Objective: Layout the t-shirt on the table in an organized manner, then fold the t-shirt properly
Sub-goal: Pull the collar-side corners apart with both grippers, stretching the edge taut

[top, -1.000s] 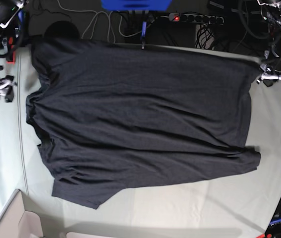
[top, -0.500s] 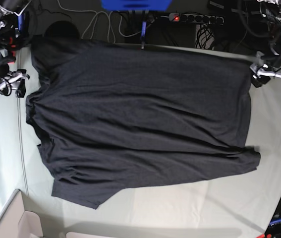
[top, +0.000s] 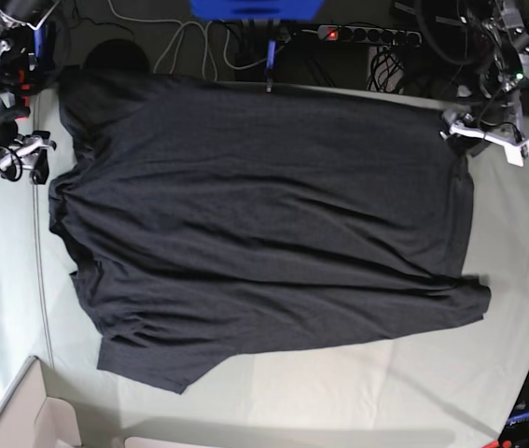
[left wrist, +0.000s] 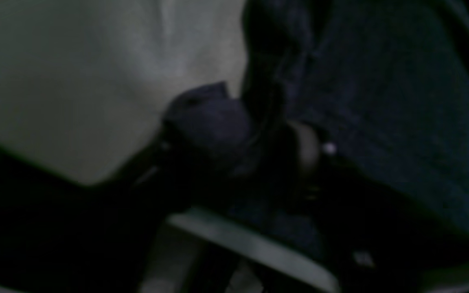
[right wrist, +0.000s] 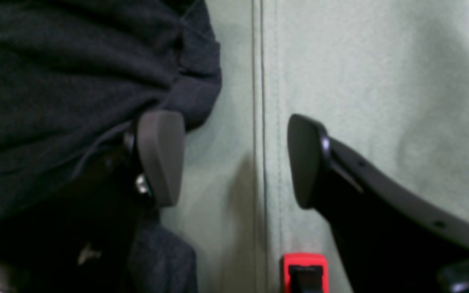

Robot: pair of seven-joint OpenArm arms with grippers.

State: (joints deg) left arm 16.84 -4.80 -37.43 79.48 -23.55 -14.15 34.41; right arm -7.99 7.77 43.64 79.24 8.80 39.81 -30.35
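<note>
T-shirt (top: 264, 224) fabric, black and plain on the side facing up, lies spread across the pale grey-green table (top: 413, 383), with soft wrinkles running along its length. One short sleeve points toward the near edge at lower left, close to a cardboard box (top: 31, 415) at the table corner; the other sleeve reaches the far edge beside cables and a power strip (top: 367, 35).

In the base view the right gripper (top: 33, 154) sits at the left edge, just beside the shirt's collar end. Its wrist view shows the two fingers (right wrist: 161, 156) spread wide: one pad lies against the dark cloth's rolled edge, the other stands over bare table cloth, with a stitched seam (right wrist: 257, 101) running between them. Nothing is gripped.

The left gripper (top: 465, 138) hangs at the shirt's far hem corner on the right side. Its wrist view is dark and blurred: a bunch of dark fabric (left wrist: 214, 118) sits at the fingers, but whether the jaws are pinching it or standing apart I cannot tell.
</note>
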